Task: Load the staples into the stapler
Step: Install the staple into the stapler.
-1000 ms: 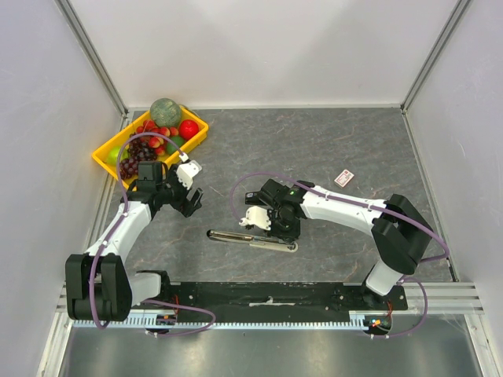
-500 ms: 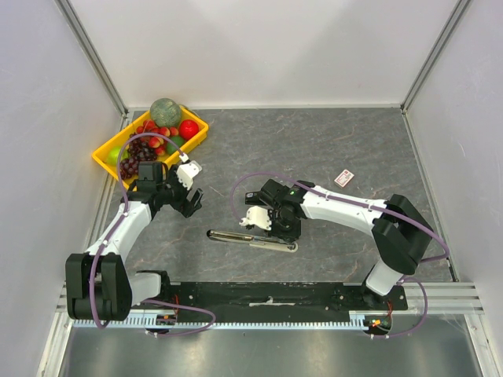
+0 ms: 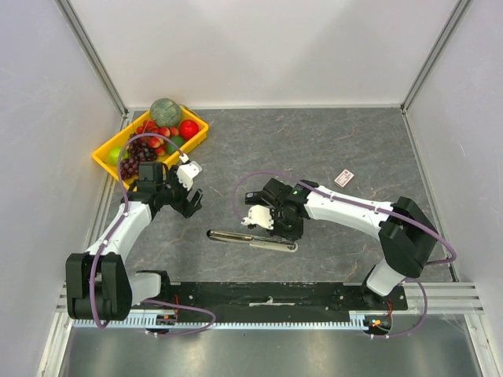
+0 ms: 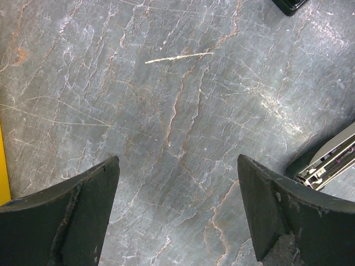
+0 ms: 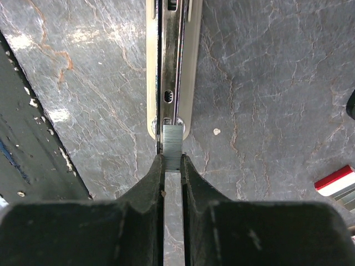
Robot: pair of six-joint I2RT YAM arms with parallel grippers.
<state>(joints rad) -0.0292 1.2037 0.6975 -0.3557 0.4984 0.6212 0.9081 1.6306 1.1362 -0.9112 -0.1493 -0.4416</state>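
The stapler [image 3: 236, 236] lies opened flat on the grey table in front of the arms. In the right wrist view its metal channel [image 5: 169, 66] faces up. My right gripper [image 5: 172, 160] is shut on a short grey strip of staples [image 5: 172, 141]. The strip's front end touches the near end of the channel. From above, the right gripper [image 3: 273, 224] sits over the stapler's right half. My left gripper [image 3: 189, 201] hangs open to the left of the stapler, with bare table between its fingers [image 4: 72, 216]. One end of the stapler [image 4: 327, 160] shows at that view's right edge.
A small white-and-red staple box [image 3: 343, 178] lies on the table to the right, its corner [image 5: 337, 185] showing in the right wrist view. A yellow tray [image 3: 106, 159] of toy fruit stands at the back left. The black arm rail [image 3: 267, 294] runs along the near edge.
The right arm's elbow has shifted slightly to the right while its gripper stays over the stapler. The left arm has not moved.
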